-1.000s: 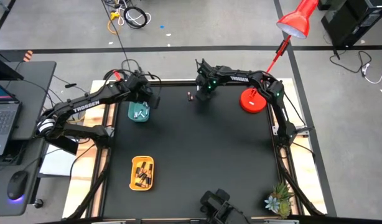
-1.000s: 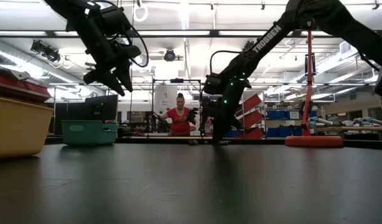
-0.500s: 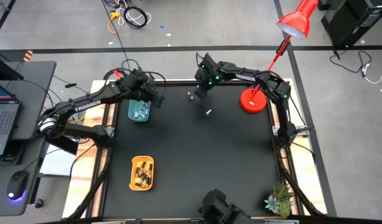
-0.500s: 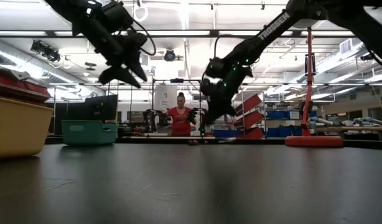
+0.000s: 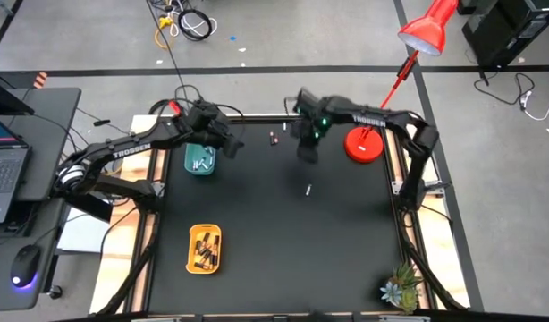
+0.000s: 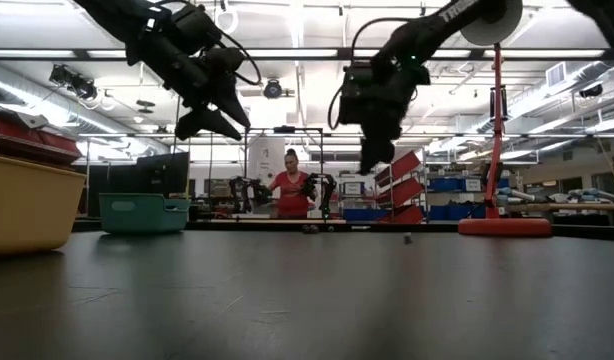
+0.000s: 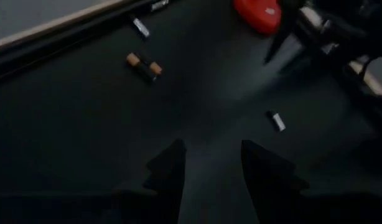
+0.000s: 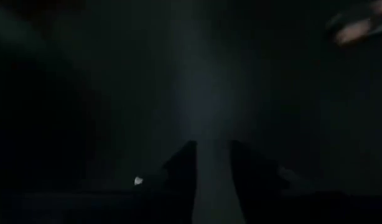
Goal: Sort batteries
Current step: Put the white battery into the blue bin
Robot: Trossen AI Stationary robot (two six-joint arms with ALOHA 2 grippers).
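- Two trays are sitting on the left part of the black table: the teal tray near the far edge and the yellow tray nearer to the front.
- I am seeing several whitish batteries in the teal one and a row of dark ones with orange ends in the yellow one, so I judge that the sorting is going by type.
- Some batteries are lying loose: a dark pair by the far edge, and one single whitish battery on the open mat, well apart from both trays.
- The left gripper is hanging just beside the teal tray, above the mat. Its fingers are standing apart with nothing between them; probably it is free to go for the next piece.
- The right gripper is raised over the far middle of the table, between the dark pair and the red lamp base. In the right wrist view its fingers are showing a narrow gap and no battery inside.
- The single whitish battery is lying on the mat in front of this gripper, so I think it belongs to the teal tray and is not yet sorted.
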